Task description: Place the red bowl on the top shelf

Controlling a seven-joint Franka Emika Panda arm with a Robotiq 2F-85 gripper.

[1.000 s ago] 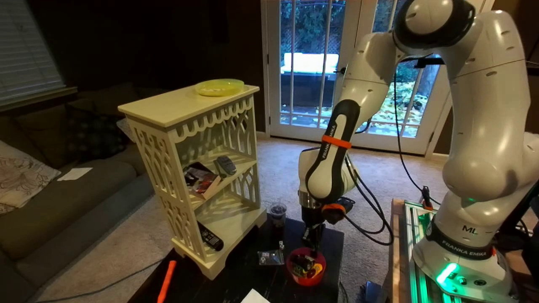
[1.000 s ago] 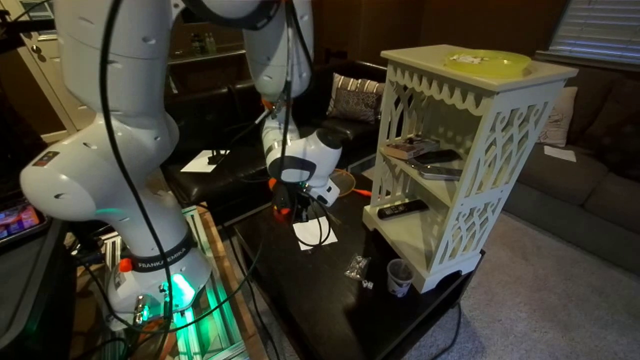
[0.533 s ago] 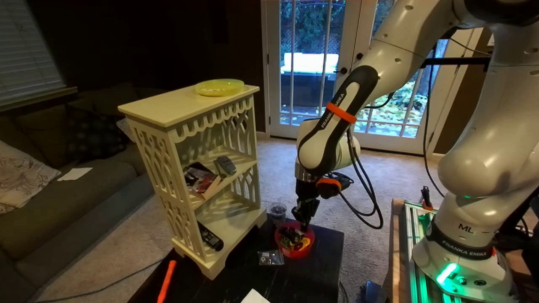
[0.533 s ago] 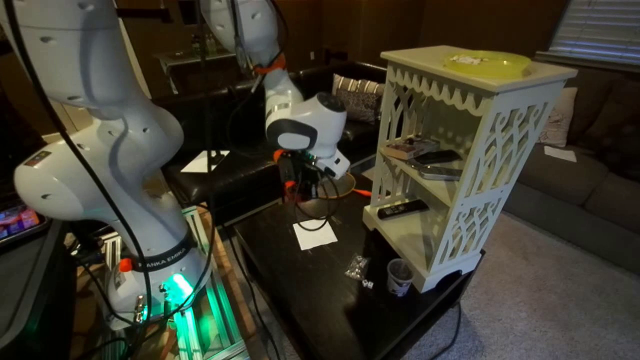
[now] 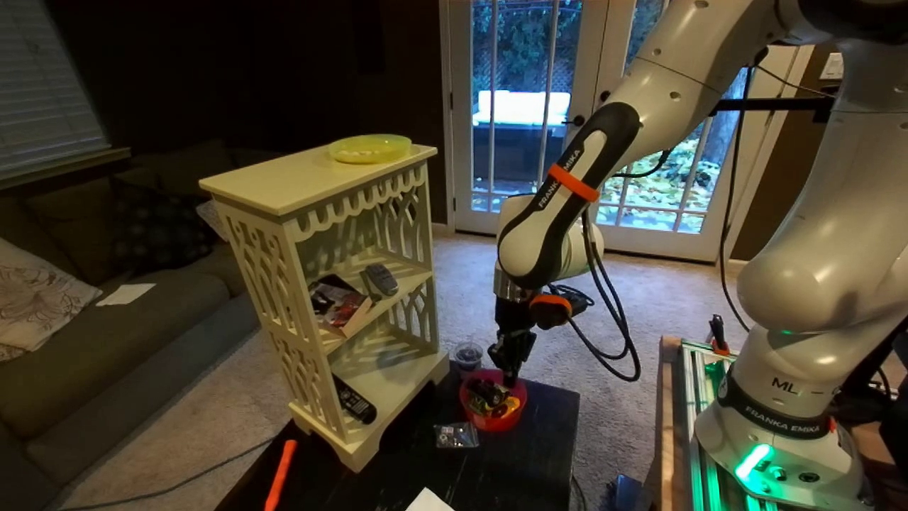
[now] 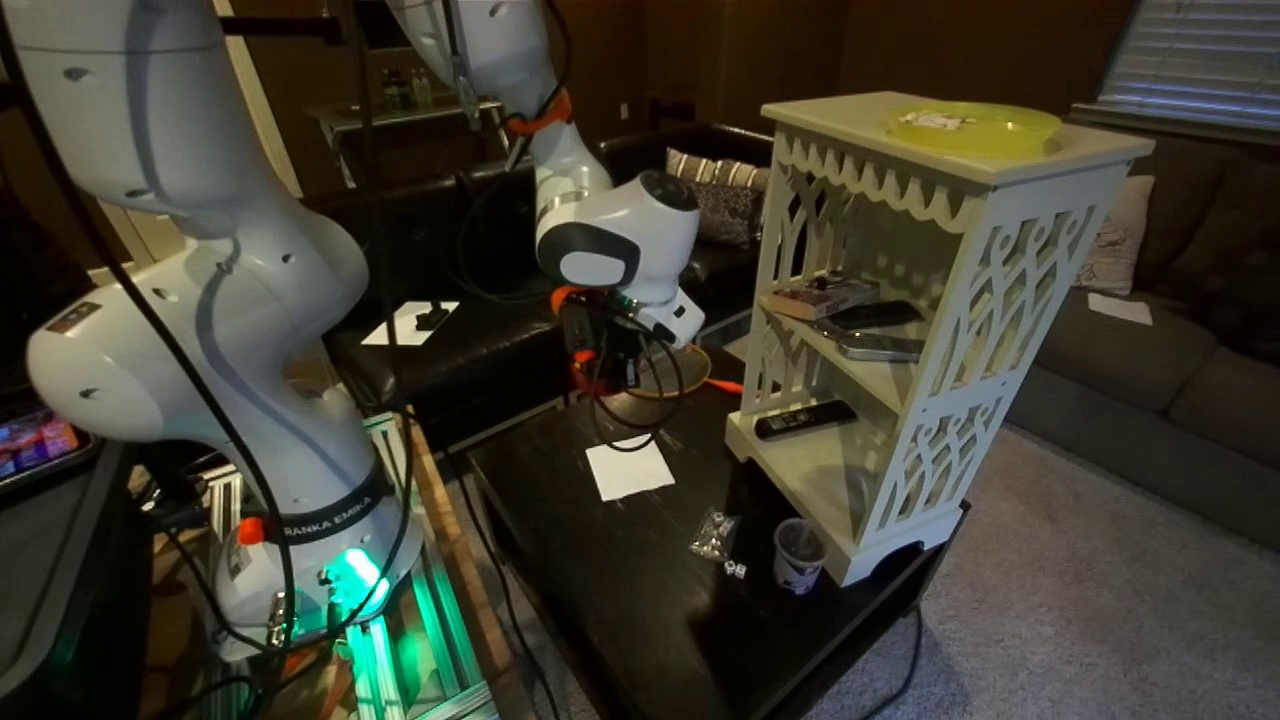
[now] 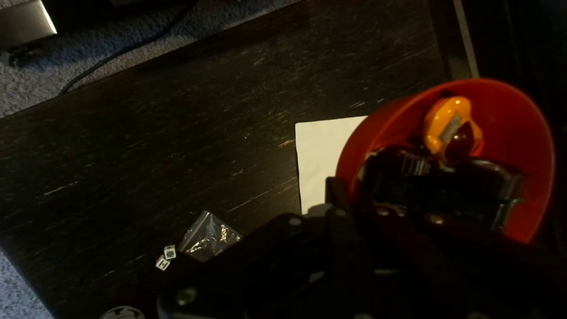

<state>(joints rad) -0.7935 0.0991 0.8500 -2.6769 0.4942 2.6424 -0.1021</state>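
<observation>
Gripper (image 5: 510,379) holds red bowl (image 5: 494,424) by rim above dark table (image 6: 610,560)

Bright red for the bowl (image 7: 527,128), orange on the piece (image 7: 437,128) inside! Black on the pincer (image 5: 511,376), white arm (image 5: 816,277) wearing an orange band (image 5: 573,183). Cream-yellow top shelf (image 5: 284,179), yellow-green plate (image 5: 369,150), white paper (image 7: 319,164), near-black bench (image 7: 155,164) with pale streaks, pale cushion (image 5: 39,305) patterned with flowers!

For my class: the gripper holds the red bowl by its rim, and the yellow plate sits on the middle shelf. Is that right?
Not quite: the yellow plate sits on the top shelf, as both exterior views show. The rest stands: the gripper holds the red bowl by its rim.
</observation>
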